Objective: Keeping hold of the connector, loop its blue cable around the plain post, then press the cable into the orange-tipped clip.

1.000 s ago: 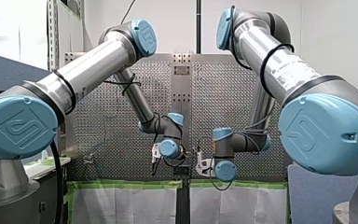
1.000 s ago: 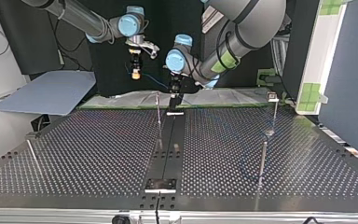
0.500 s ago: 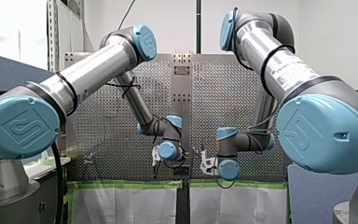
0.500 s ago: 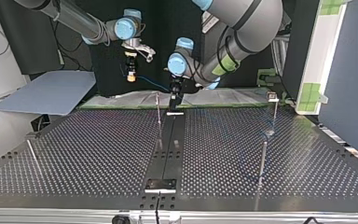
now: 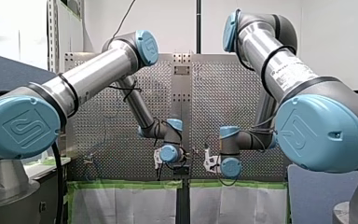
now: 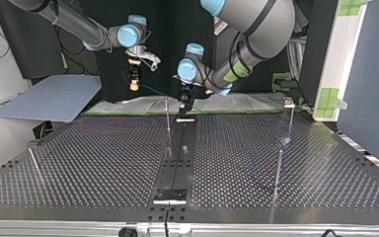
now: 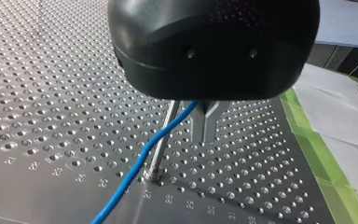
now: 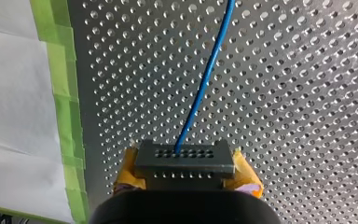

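Right pincer [image 8: 185, 173] pinches the dark connector [image 8: 185, 157] between its yellow pads [image 8: 127, 171], one pad at each end of the block. From the connector's holed face the blue cable [image 8: 206, 79] runs straight ahead over the perforated desk [image 8: 307, 102], which is edged by a strip of green tape [image 8: 61, 93]. In the top view this pincer hangs in the air over the desk's far edge, to the view's left of the left pincer [image 6: 184, 106], and the cable runs between the two. The left pincer's metal fingers [image 7: 199, 126] are pressed together at the tips, low over the desk. The cable comes out where they fork under the black housing and looks nipped there. It then slants down across the front of a thin metal post [image 7: 161, 144] that stands just beside the fingers. Whether cable and post touch cannot be told.
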You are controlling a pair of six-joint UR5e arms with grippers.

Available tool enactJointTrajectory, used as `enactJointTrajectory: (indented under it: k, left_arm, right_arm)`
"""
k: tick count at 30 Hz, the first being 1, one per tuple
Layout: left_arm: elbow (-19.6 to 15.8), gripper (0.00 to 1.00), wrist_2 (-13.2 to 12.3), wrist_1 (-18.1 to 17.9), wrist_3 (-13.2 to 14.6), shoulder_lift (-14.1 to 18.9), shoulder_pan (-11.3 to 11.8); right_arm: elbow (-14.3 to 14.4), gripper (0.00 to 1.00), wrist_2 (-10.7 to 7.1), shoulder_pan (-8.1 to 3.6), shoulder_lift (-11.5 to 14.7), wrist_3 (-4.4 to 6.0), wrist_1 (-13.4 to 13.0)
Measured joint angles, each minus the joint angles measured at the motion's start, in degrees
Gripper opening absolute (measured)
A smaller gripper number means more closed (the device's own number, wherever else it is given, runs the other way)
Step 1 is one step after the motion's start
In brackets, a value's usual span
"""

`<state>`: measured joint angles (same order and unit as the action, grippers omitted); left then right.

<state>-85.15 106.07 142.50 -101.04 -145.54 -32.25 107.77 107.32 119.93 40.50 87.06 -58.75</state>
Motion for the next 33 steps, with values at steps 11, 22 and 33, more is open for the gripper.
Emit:
enactJointTrajectory:
  k: [11, 22, 33]
  left_arm:
    - [2.00, 0.00, -0.58, 0.39, 0.09, -1.42, 0.31]
    - [2.45, 0.00, -0.50, 0.33, -0.12, -1.47, 1.25]
    - [2.45, 0.00, -0.98, 0.35, 0.06, -1.49, 1.92]
  right_arm:
    - [-0.67, 0.00, -0.05, -1.69, -0.13, -0.52, -0.01]
    - [-1.25, 0.00, -0.52, -2.87, -0.30, -0.70, -0.15]
    - [-1.30, 0.00, -0.81, -3.25, -0.43, -0.95, 0.10]
